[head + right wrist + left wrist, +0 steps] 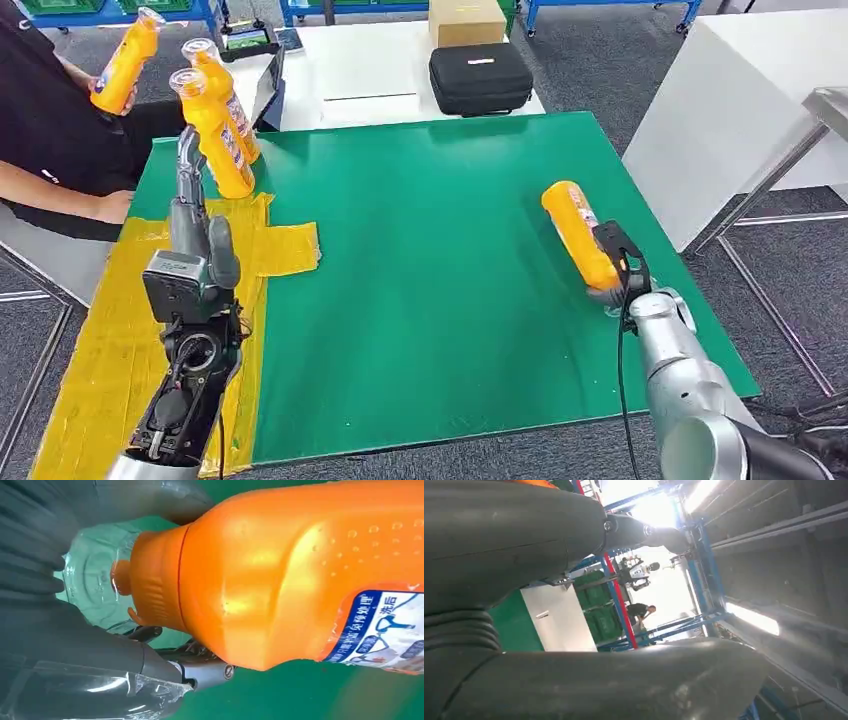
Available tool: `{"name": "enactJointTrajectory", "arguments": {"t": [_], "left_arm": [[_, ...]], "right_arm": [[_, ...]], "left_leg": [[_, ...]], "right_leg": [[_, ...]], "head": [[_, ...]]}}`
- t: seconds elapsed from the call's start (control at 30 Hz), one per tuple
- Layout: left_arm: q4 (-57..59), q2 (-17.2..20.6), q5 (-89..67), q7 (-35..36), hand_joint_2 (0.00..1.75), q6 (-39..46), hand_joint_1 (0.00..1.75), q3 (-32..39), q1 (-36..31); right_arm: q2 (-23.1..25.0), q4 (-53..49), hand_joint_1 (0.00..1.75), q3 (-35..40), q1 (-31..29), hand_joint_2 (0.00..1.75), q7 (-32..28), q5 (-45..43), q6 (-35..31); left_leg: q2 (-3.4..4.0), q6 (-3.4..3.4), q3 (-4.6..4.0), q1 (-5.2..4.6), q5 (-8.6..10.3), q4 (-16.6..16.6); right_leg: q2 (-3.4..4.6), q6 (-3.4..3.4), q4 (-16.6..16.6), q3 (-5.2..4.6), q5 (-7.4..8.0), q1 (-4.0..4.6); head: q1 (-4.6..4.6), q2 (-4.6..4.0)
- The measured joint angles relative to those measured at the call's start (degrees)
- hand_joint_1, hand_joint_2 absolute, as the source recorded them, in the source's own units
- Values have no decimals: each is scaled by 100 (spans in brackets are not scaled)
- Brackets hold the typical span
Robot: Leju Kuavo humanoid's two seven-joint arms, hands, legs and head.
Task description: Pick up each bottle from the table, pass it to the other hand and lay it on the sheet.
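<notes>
My right hand (612, 272) grips an orange bottle (573, 232) by its neck end at the right side of the green table (450, 300); the base points away from me. Up close, the bottle (280, 570) has a clear cap between the grey fingers (75, 655). My left hand (193, 222) is raised over the yellow sheet (100, 350), fingers apart and pointing up, holding nothing. Its thumb and fingers (499, 545) frame the ceiling. Two more orange bottles (215, 135) (232, 100) stand just beyond the left fingers at the table's back left.
A person (50, 130) sits at the left edge holding another orange bottle (125, 62). A black case (480, 75) and a cardboard box (465, 20) lie on a white table behind. Another white table (740, 90) stands to the right.
</notes>
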Motion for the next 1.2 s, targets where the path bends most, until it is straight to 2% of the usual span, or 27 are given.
{"name": "enactJointTrajectory", "arguments": {"t": [0.17,0.37,0.5,0.93,1.2], "left_arm": [[0,-13,-11,61,0,-70,0,-68,-34],[0,-35,-17,88,0,-85,0,-116,-85],[4,-66,-17,96,0,-101,0,-138,-127],[7,-50,190,-179,0,87,0,-133,-89],[66,-7,304,-291,0,127,0,-136,-113]], "right_arm": [[15,2,175,311,-164,175,918,880,219],[15,2,175,665,-219,175,1184,1188,439],[24,35,175,1015,-352,175,1442,1649,1030],[231,153,175,2374,-579,175,1457,3094,2231],[337,219,175,3001,-580,175,1184,3614,2334]], "left_leg": [[-16,4,-1,1,8,0],[-28,9,-25,0,14,0],[-33,10,-34,-2,13,0],[-27,9,-62,1,14,0],[-15,8,-62,-1,13,0]], "right_leg": [[-6,4,0,-49,-8,1],[-15,17,3,-9,-10,0],[-18,17,2,-15,-10,-1],[-17,17,5,-41,-9,0],[-13,16,4,-47,-9,0]], "head": [[-2,0],[0,0],[2,0],[0,0],[0,0]]}}
